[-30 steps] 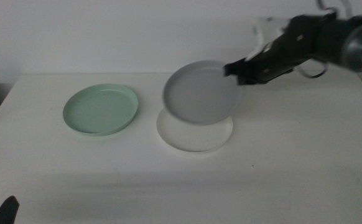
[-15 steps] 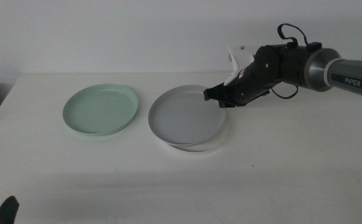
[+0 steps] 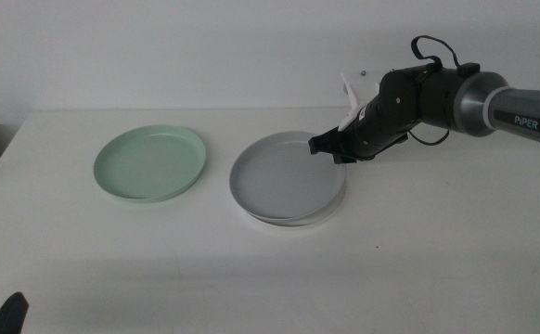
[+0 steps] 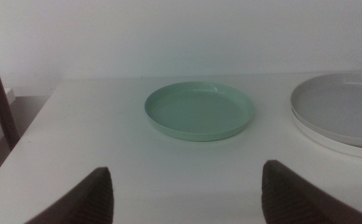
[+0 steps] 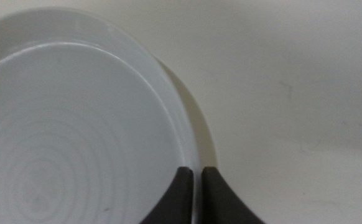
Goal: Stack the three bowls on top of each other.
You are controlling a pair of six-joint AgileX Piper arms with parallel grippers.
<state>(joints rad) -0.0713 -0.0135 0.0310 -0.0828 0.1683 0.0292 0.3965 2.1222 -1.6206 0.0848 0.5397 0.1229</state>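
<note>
Three shallow round dishes with low rims and a matte finish sit on the pale worktop [image 3: 437, 250]. Nearest the camera, the left hand [image 4: 184, 196] waits raised at the front left corner of the worktop, its two dark jaws spread wide and holding nothing. Farther in lies the grey bowl [image 3: 286, 174], smooth and flat-bottomed with faint concentric rings inside, held open side up on top of the white bowl [image 3: 300, 223], whose rim shows as a thin crescent along the grey bowl's near and right sides. The mint green bowl [image 3: 149, 163] stands alone, level and open side up, to the left of the grey bowl and clear of it. The right arm comes in from the right of the grey bowl, its dark wrist angled down and leftward. The right hand [image 3: 330, 147] is at the grey bowl's far right rim, its jaws pinched nearly together on the thin rim.
</note>
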